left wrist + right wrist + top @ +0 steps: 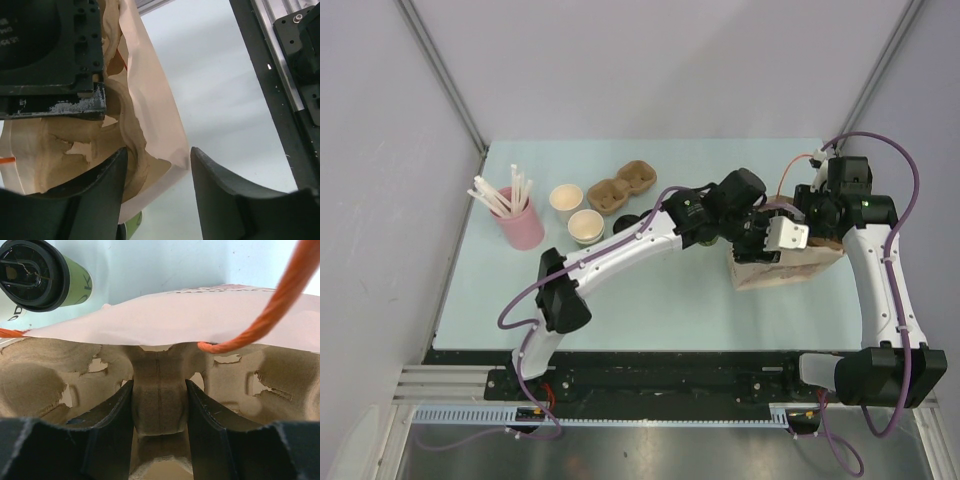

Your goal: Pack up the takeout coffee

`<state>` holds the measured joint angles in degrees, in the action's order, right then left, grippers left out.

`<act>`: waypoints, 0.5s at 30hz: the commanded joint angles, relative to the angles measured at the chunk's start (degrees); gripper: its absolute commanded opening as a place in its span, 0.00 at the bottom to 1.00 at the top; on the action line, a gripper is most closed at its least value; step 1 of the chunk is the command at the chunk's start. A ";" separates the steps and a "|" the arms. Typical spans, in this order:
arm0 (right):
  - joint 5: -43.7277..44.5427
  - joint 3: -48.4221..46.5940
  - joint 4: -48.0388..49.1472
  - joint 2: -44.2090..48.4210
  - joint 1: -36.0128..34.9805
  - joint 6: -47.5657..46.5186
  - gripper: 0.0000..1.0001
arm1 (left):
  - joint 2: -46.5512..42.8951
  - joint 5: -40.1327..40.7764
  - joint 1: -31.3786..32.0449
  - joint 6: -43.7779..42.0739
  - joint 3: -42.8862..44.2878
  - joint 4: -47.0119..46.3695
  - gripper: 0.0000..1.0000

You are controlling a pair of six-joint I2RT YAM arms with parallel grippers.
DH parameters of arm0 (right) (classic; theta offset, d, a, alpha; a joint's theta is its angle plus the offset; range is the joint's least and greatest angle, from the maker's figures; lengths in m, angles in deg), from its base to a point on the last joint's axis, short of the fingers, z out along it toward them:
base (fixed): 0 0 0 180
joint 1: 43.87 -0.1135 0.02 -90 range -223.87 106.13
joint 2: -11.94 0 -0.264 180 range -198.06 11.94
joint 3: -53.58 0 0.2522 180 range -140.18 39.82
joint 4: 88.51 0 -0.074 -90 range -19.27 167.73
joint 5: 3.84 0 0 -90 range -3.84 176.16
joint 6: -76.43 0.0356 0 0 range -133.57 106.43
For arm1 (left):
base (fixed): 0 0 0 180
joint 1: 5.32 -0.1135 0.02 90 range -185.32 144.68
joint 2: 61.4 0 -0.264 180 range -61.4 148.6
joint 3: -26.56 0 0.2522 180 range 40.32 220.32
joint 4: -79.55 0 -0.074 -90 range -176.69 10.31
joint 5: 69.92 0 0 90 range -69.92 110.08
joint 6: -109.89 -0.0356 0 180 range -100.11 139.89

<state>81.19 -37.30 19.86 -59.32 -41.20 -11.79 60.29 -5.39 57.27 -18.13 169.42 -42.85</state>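
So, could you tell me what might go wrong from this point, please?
The orange handle arches up from the bag's back rim just above the carrier the right jaws grip; it might snag.
The left jaws straddle the thin bag wall without pinching it, so the mouth may sag shut.
The green cup stands close outside the bag and could be knocked over.

My left arm [620, 248] and right arm [883, 285] have white links, black joints. Purple cable [875, 134] loops along each; fingers [225, 200] are black.
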 commanded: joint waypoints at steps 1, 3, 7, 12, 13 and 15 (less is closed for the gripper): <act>-0.21 0.31 -2.95 0.42 0.05 0.77 0.11 | -3.47 0.52 0.96 -2.23 -2.71 0.64 0.56; 0.05 0.31 -3.04 0.16 0.13 0.68 0.10 | -4.26 -0.19 1.04 -2.67 -3.68 0.55 0.53; 0.40 0.30 -2.87 -0.01 0.66 0.33 0.11 | -6.28 -0.54 1.05 -2.76 -4.91 0.64 0.56; 1.19 0.22 -2.61 -0.10 1.10 0.59 0.10 | -8.22 -0.63 0.96 -3.46 -6.14 0.64 0.66; 1.19 0.22 -2.34 -0.36 1.01 0.59 0.10 | -8.22 -0.46 0.96 -3.55 -6.05 0.64 0.67; 1.11 0.22 -1.73 -0.89 0.75 1.03 0.10 | -8.13 0.16 1.05 -3.64 -5.96 0.64 0.67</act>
<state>81.26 -37.30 19.25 -59.32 -41.00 -12.09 56.24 -4.67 57.95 -20.71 163.74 -44.97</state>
